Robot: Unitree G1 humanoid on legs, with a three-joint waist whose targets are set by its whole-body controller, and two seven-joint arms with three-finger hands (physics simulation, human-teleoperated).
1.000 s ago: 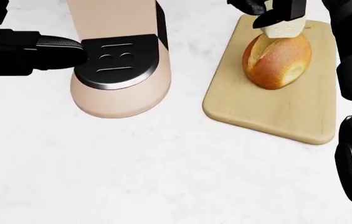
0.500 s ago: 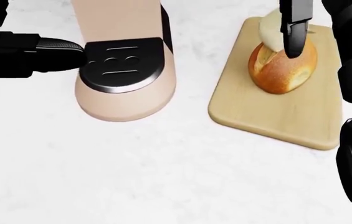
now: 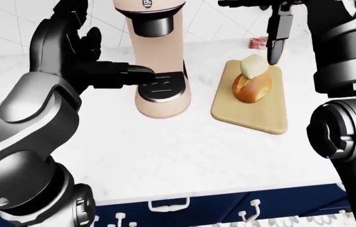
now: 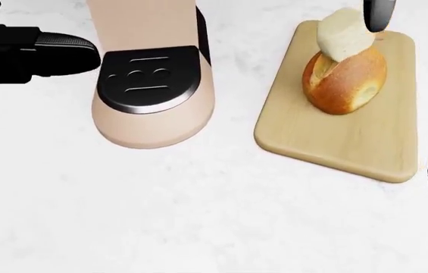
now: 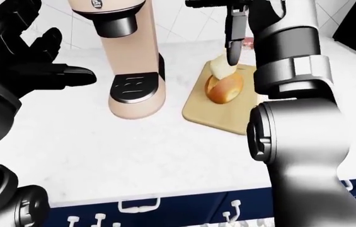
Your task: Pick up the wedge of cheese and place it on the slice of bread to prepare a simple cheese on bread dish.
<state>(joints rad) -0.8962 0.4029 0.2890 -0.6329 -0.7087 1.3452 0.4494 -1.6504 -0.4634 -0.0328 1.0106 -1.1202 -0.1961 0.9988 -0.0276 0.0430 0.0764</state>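
Observation:
The pale wedge of cheese (image 4: 341, 33) rests tilted on the upper end of the golden bread roll (image 4: 346, 79), which lies on a wooden cutting board (image 4: 327, 145). My right hand (image 3: 275, 33) hangs just above and to the right of the cheese with its fingers (image 4: 379, 14) pointing down, open and off the cheese. My left hand (image 3: 99, 71) is open and empty, held to the left of the coffee machine's drip tray (image 4: 147, 77).
A beige coffee machine (image 3: 157, 56) stands left of the board on the white marble counter (image 4: 160, 216). A small red item (image 3: 256, 43) lies on the counter beyond the board. Blue cabinet fronts (image 3: 184, 208) run below the counter edge.
My right hand has let go of the cheese and risen up to the top edge of the head view. The cheese stays on the bread. The left hand has barely moved.

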